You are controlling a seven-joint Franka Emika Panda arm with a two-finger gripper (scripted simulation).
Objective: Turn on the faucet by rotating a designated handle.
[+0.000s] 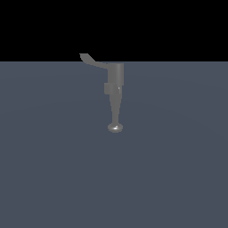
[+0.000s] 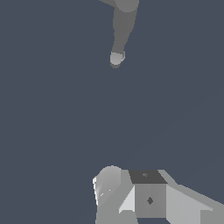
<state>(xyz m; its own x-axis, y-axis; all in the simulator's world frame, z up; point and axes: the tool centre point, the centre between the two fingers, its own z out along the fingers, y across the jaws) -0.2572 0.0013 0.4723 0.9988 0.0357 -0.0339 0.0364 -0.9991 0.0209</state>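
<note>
- The faucet [image 1: 115, 95] stands mid-bench [image 1: 53, 169]; its handle [image 1: 93, 61] juts from the cylinder top toward the exterior view's left.
- Rigid, smooth metal, probably slippery: better to push the lever near its upturned tip than to pinch it.
- The claw [image 2: 131, 197] sits well apart from the faucet; I cannot tell whether it is released or clenched.

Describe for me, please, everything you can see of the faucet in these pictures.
The faucet is a small plain grey fixture that looks metallic, standing alone on a flat blue-grey surface. It has a cylindrical body with a boxy block on its side and a tapering spout ending in a rounded shiny knob. The handle, a thin curved lever, projects toward the exterior view's left. Nothing touches it.
</note>
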